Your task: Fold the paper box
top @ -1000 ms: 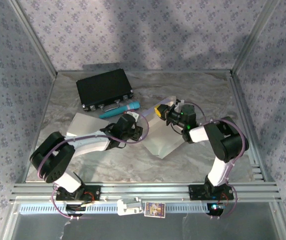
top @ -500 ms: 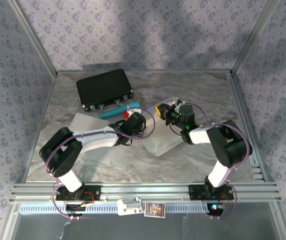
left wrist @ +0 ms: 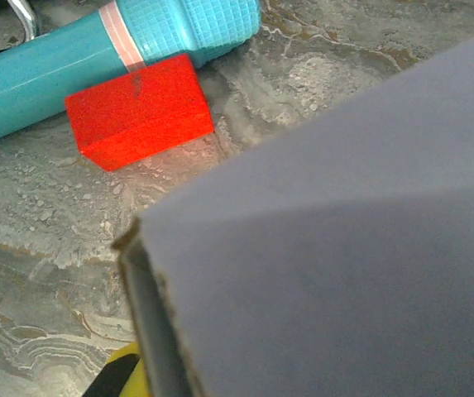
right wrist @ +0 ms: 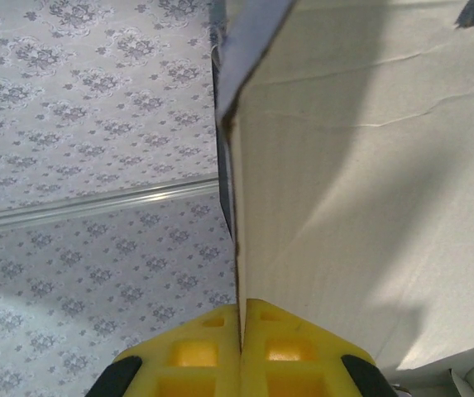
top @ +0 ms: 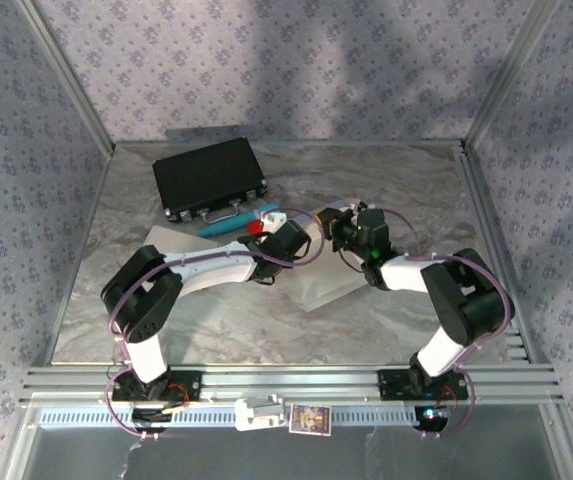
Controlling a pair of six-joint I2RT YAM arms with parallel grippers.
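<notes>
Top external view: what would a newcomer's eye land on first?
The two arms meet mid-table over a pale unfolded cardboard paper box, the left gripper and right gripper each pinching an edge of it. At back left lies a closed black hard case, with a teal cylinder and small red block just in front of it on the grey marbled table.

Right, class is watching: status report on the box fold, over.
Both shut on paper box: left tool on one edge, right tool on another. Box not yet formed. Nearby: red block and blue torch, beside left tool.
</notes>
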